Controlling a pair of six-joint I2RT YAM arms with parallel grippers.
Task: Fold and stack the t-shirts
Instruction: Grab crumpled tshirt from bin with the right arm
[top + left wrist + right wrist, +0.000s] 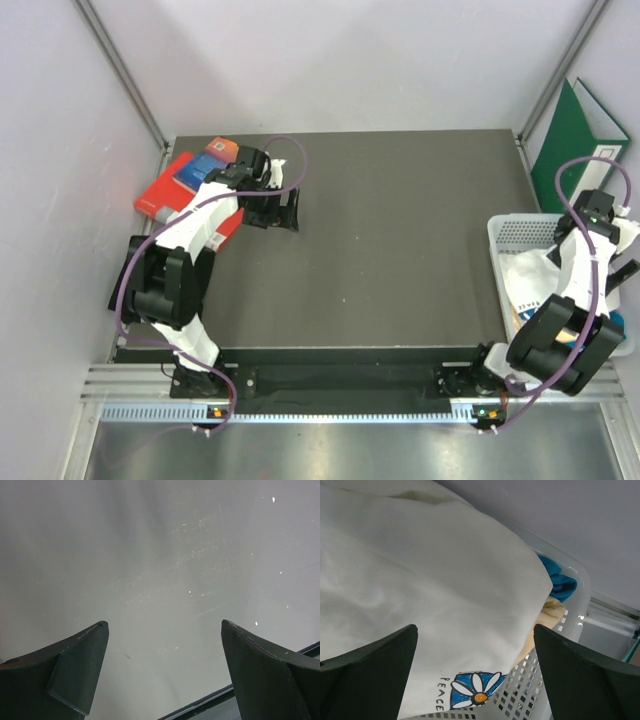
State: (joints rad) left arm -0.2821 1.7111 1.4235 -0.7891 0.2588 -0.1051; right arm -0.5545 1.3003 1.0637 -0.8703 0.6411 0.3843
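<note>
Right end effector [475, 630] fingers apart, over white daisy t-shirt [420, 580] in basket [522, 692]. Left end effector [164, 624] apart, across desk [400, 250] from basket.

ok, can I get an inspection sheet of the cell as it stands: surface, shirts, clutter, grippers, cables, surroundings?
Surface: dark table, with light scuffs and specks in the left wrist view.
Job's things: white daisy-print t-shirt lies bunched in the basket. The blue cloth and pale yellow cloth are beside it. None is folded.
Clutter: red and blue books at the far left corner.
Grippers: left gripper is open over bare table and holds nothing. Right gripper is open above the white shirt and is not gripping it.
Cables: purple cables loop along both arms; no snag seen.
Surroundings: green binder leans at the far right, with plain grey walls around.
</note>
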